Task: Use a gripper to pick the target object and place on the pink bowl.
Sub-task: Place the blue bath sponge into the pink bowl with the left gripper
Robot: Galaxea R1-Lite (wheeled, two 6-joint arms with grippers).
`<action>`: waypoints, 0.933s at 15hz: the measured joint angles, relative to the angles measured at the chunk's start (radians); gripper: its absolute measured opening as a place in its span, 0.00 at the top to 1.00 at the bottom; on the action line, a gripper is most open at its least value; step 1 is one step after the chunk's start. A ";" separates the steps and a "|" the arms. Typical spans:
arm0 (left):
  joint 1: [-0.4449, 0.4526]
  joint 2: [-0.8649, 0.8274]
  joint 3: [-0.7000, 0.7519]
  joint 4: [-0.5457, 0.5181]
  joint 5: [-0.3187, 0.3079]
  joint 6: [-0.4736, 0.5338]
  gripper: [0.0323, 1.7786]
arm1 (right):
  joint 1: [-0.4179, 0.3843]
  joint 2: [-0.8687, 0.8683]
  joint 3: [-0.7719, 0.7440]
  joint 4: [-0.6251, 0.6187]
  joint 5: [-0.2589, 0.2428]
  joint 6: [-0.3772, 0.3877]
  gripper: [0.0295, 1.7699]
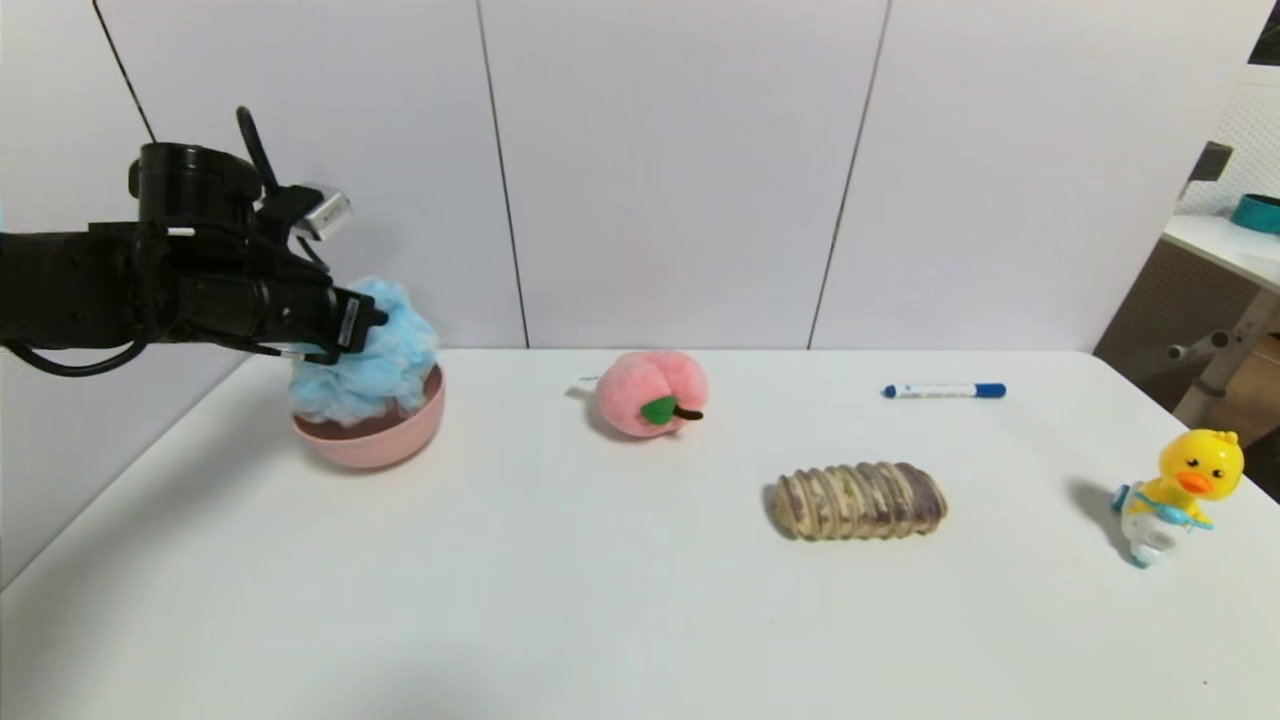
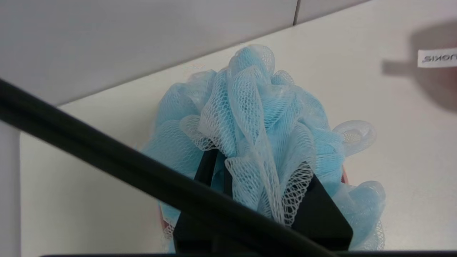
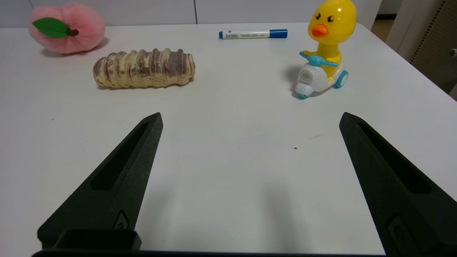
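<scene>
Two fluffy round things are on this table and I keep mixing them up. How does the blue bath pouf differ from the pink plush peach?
The bath pouf is light-blue ruffled mesh; the plush peach is pink fuzz with a green leaf. The pouf is held over the pink bowl; the peach lies on the bare table. The left end effector is shut on the pouf; nothing touches the peach. Both are soft, rounded and similar in size.

Fluffy light-blue mesh pouf (image 1: 375, 355) is held over the salmon-pink bowl (image 1: 385, 440) near the table's far-left corner

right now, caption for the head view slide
Left gripper shut on blue bath pouf, holding it over pink bowl.
</scene>
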 joint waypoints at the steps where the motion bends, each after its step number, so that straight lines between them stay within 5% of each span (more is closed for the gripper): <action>1: 0.003 0.011 0.000 0.017 0.000 -0.001 0.82 | 0.000 0.000 0.000 0.000 0.000 0.000 0.03; 14: 0.005 0.045 -0.006 0.035 0.001 0.001 0.82 | 0.000 0.000 0.000 0.000 0.000 0.000 0.03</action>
